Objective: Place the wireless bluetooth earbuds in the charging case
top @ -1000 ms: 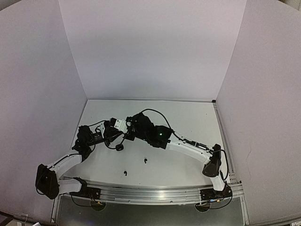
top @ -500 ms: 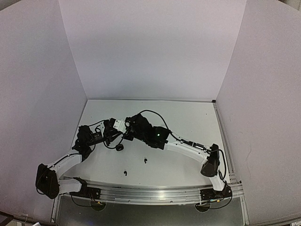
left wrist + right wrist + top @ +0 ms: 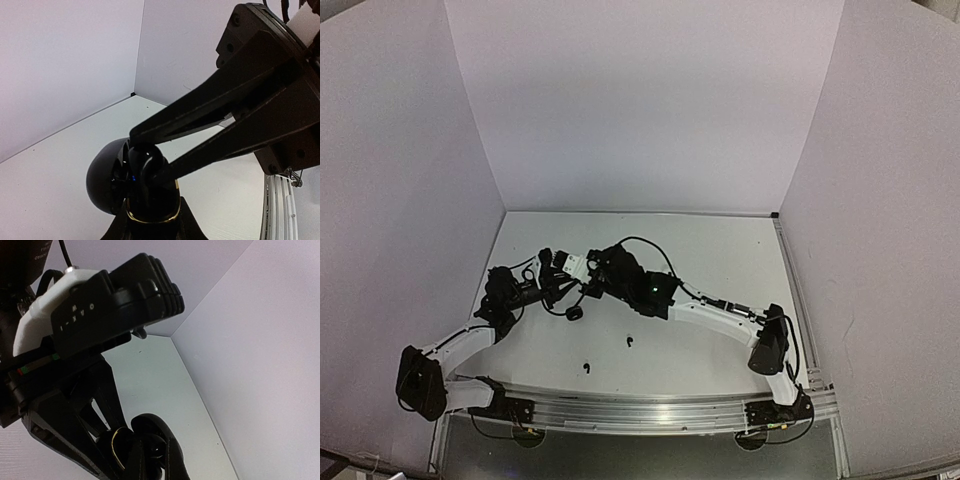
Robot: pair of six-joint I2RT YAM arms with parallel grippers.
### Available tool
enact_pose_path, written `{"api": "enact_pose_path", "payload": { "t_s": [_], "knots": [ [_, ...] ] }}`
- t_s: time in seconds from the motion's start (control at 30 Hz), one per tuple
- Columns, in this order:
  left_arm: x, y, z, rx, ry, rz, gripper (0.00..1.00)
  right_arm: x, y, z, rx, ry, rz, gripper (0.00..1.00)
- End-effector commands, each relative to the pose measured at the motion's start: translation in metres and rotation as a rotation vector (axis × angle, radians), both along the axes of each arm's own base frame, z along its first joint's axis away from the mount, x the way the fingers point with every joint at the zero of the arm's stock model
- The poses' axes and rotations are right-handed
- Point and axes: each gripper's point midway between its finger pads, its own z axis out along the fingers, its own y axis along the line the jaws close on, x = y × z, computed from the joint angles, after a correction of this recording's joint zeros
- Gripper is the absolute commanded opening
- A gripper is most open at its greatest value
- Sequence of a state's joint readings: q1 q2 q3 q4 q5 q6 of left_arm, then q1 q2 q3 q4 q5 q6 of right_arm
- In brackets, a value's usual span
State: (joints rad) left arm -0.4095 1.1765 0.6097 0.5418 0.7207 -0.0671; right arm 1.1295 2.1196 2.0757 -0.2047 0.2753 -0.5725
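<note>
Black case [image 3: 103, 182] | left end effector [image 3: 152, 227] grips it | right end effector [image 3: 144, 156] at its open lid

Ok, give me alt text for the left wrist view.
Two black fingers of the right gripper reach in from the upper right, at the open lid of a black charging case with a gold rim. The left gripper holds the case from below, over a white table.
</note>
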Motion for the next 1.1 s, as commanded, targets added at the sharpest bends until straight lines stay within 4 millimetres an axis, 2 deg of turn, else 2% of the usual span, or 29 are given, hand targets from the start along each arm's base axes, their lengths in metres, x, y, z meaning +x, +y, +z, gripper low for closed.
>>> {"api": "enact_pose_path", "payload": {
  "t_s": [0.0, 0.37, 0.57, 0.9, 1.0, 1.07],
  "knots": [
    [0.000, 0.002, 0.046, -0.090, -0.143, 0.011, 0.00, -0.023, -0.001, -0.028, -0.086, 0.048, 0.088, 0.00],
    [-0.003, 0.000, 0.040, -0.045, -0.171, -0.010, 0.00, -0.037, 0.001, -0.027, -0.076, 0.070, 0.166, 0.01],
    [-0.004, 0.000, 0.038, -0.031, -0.171, -0.022, 0.00, -0.038, 0.002, -0.023, -0.052, 0.090, 0.164, 0.20],
    [-0.004, 0.000, 0.036, -0.026, -0.165, -0.018, 0.00, -0.041, 0.000, -0.006, -0.027, 0.095, 0.165, 0.32],
    [-0.005, 0.000, 0.035, -0.023, -0.163, -0.018, 0.00, -0.042, -0.003, 0.007, 0.002, 0.101, 0.164, 0.38],
    [-0.004, 0.000, 0.032, -0.014, -0.156, -0.018, 0.00, -0.046, -0.003, 0.026, 0.049, 0.109, 0.174, 0.43]
  ]
}}
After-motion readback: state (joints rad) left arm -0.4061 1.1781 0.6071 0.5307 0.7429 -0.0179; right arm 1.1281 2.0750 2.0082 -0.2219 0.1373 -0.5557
